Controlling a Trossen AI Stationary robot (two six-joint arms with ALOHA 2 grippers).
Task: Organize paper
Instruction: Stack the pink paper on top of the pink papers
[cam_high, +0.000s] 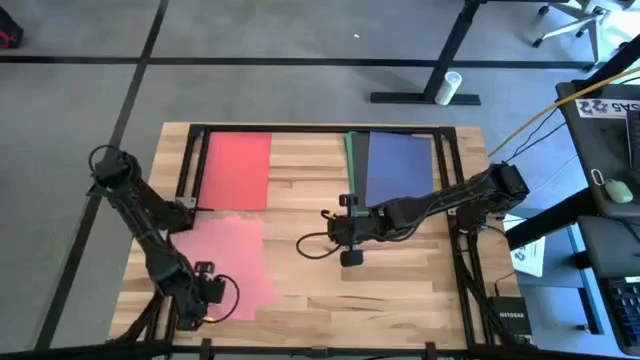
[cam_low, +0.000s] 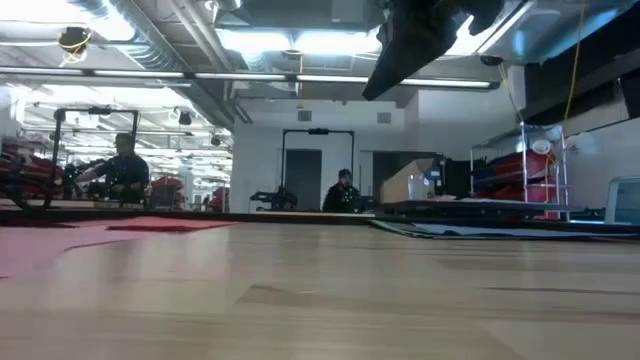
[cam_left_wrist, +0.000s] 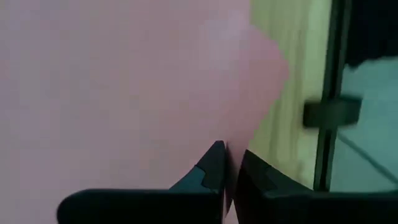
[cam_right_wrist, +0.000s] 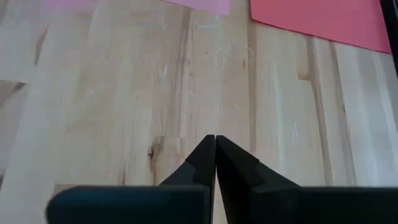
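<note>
Pink paper (cam_high: 232, 262) pinched by left pincer (cam_left_wrist: 227, 169) at table (cam_high: 400, 270) front-left, right pincer (cam_right_wrist: 215, 149) clenched empty, mid-table.

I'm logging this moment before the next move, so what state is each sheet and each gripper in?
Red sheet: flat on the table, untouched.
Pink sheet: on the table, its edge pinched by the left gripper.
Blue sheet: lying on top of a green sheet.
Right gripper: shut, empty, over bare wood.
</note>
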